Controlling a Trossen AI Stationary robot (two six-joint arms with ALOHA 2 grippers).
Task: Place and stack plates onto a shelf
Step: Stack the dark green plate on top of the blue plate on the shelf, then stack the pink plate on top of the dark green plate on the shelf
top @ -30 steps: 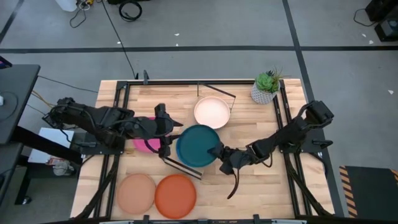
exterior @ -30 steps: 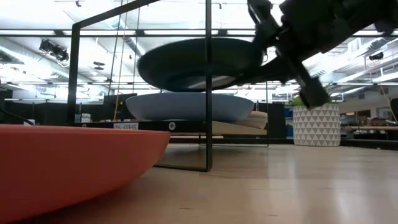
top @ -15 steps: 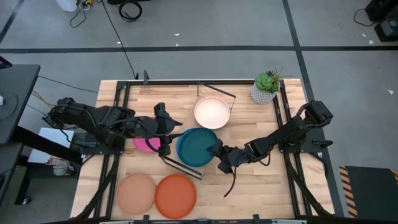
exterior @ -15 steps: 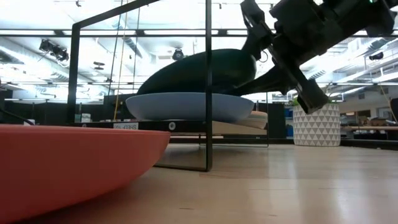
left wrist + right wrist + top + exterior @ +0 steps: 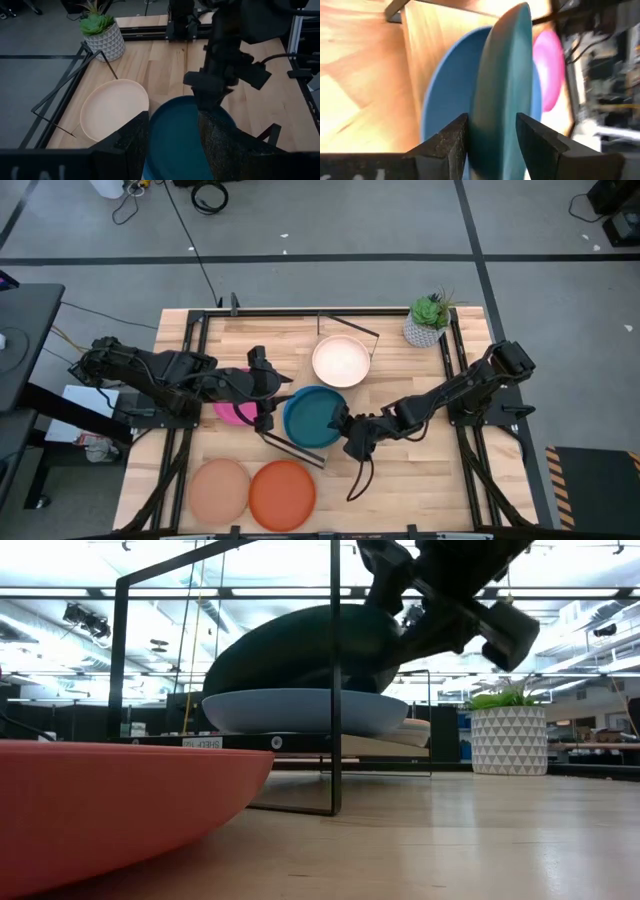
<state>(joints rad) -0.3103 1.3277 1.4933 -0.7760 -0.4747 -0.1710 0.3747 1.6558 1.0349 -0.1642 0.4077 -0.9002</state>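
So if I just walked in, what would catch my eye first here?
Probably the teal plate mid-table, lying tilted on a light blue plate on the shelf, with the right gripper at its rim, fingers open either side. The left gripper waits, open, at the plate's other side, over a magenta plate.
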